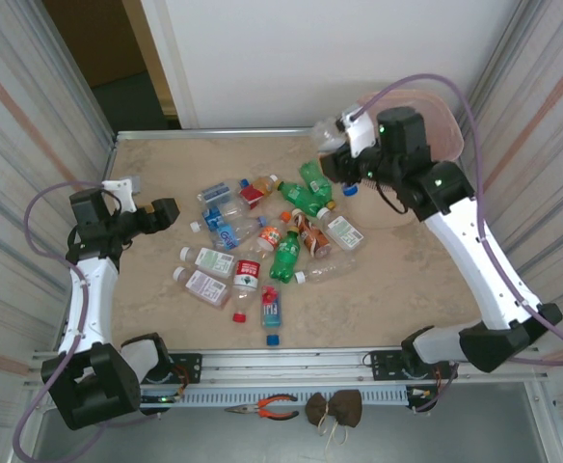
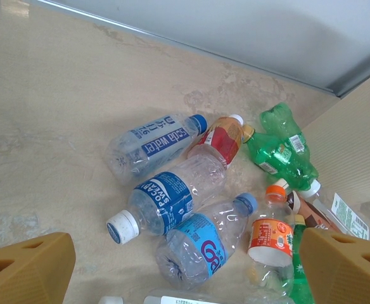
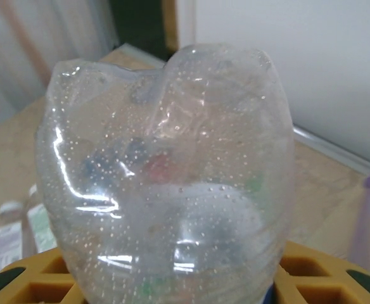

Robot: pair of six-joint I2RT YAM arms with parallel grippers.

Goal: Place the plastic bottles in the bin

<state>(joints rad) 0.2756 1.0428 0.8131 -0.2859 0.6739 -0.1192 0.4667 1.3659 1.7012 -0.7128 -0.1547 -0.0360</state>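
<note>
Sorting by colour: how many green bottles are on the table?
3: first green bottle at the pile's far edge, second green bottle beside it, third green bottle mid-pile. Others may be hidden.

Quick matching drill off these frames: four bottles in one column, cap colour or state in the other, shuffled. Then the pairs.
Column one
1. Pocari Sweat bottle
2. soda water bottle
3. orange-labelled bottle
4. clear bottle

Column two
A. orange cap
B. gripped by the right claw
C. white cap
D. blue cap

Pairs: 1-C, 2-D, 3-A, 4-B
</note>
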